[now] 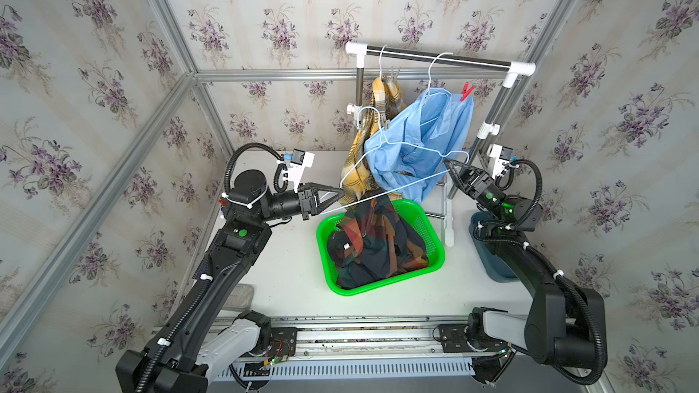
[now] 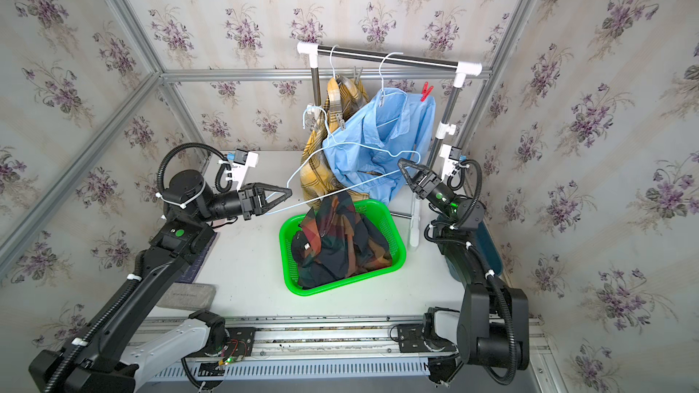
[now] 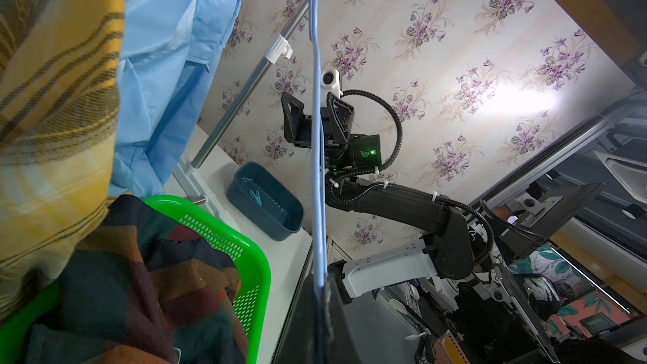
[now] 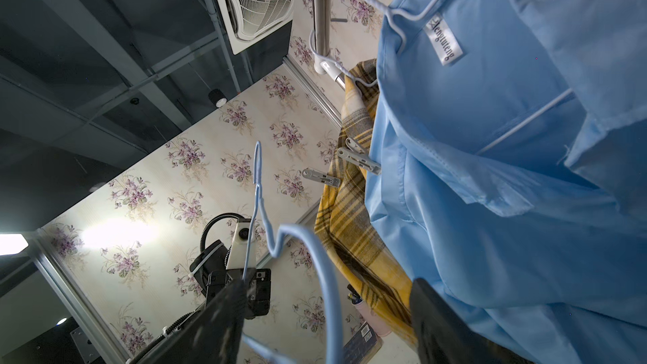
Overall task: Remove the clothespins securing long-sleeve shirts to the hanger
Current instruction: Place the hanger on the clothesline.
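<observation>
Left tool (image 1: 342,193) clamped on blue hanger (image 3: 317,169) above green basket (image 1: 322,247); right tool (image 1: 451,165) open around hanger's other end; checked shirt (image 1: 378,243) in basket.

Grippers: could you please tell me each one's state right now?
Left gripper: closed on the pale blue hanger.
Right gripper: open, jaws either side of that hanger, not gripping.

Three shirts (image 1: 427,134), three hangers (image 4: 326,274), one red clothespin (image 1: 468,91), one green basket (image 1: 322,247), one blue tub (image 3: 259,218).

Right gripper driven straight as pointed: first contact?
Probably the pale blue wire hanger, whose end bend sits between the open jaws of the right gripper; the plain light blue shirt hangs beyond. Depth uncertain.
</observation>
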